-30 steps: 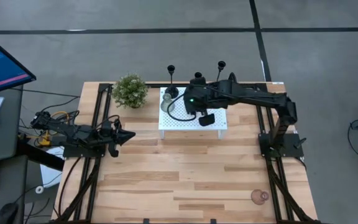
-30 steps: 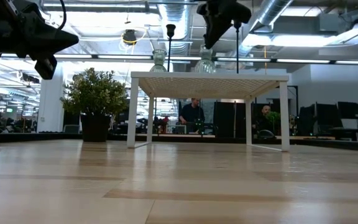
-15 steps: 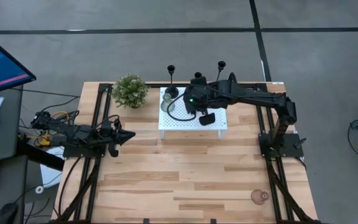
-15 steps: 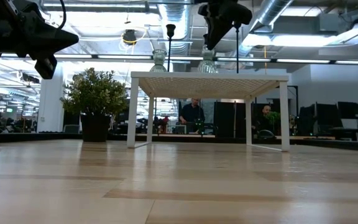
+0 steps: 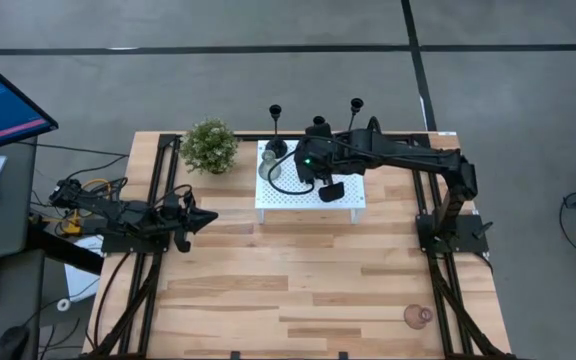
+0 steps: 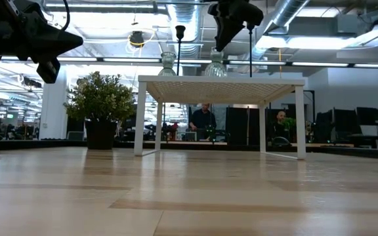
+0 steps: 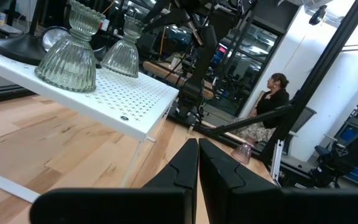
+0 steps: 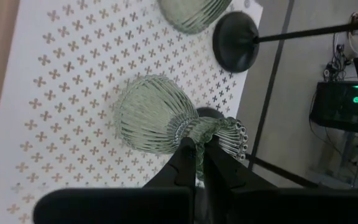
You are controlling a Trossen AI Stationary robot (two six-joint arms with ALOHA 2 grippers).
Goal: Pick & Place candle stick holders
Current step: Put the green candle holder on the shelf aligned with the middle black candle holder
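On the white perforated stand (image 5: 343, 200) stand two pale green glass candle stick holders. One (image 5: 267, 166) stands free on its base. The other (image 8: 149, 116) is under my right gripper (image 8: 195, 147), which comes down over the stand and is shut on it. Three black thin-stemmed holders (image 5: 275, 113) (image 5: 318, 123) (image 5: 355, 103) rise at the stand's far side. A pink holder (image 5: 418, 316) sits on the table near the front right. My left gripper (image 5: 208, 218) waits shut at the table's left side, level, with nothing in it. My right gripper pinches the pale green holder at its flared, ribbed rim (image 8: 224, 133), by the narrow neck, between its two fingers. The fingers slant down from the table's right side. In the low view the holder (image 6: 215, 64) stands upright with its base at the stand's top.
A small bushy plant (image 5: 209, 146) stands at the table's far left corner, beside the stand. The wooden table (image 5: 298, 290) stretches bare in front of the stand. People sit in the room beyond the table (image 6: 203, 121).
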